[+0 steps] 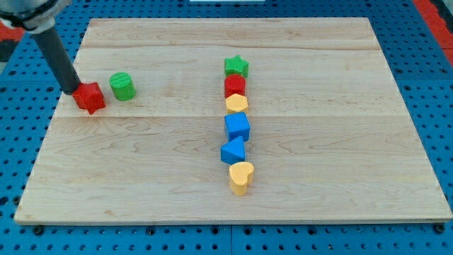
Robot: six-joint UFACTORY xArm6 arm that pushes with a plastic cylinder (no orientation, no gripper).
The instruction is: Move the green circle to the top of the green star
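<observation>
Surface: a pale wooden table top [297, 191], planks running left to right, grain visible, resting on a blue perforated base [425, 42] that shows past all four edges. A strip of red shows at the view's top right corner; what it belongs to cannot be told.

Arm: a straight dark rod [58, 60] enters from the view's top left corner and slants down toward the table's left edge. There are no fingers on this rig, so nothing opens or closes. My tip [73, 91] sits on the board near the left edge, touching the left side of a red block [90, 97], angular in outline; its exact shape is not clear.

Blocks: a column of six stands near the table's middle, running from the top edge toward the bottom edge. From the bottom end upward:
- yellow heart [241, 177]
- blue triangle [233, 151]
- blue cube [237, 127]
- yellow block [236, 104], shape unclear
- red round block [235, 86]
- green star [236, 67], nearest the top edge, touching the red round block.

Task item: the green circle [122, 86] is a short cylinder standing upright, flat face up, its axis vertical; being round, it has no discernible heading. It lies in the table's left part, just beside the red block on that block's right, well apart from the green star.
</observation>
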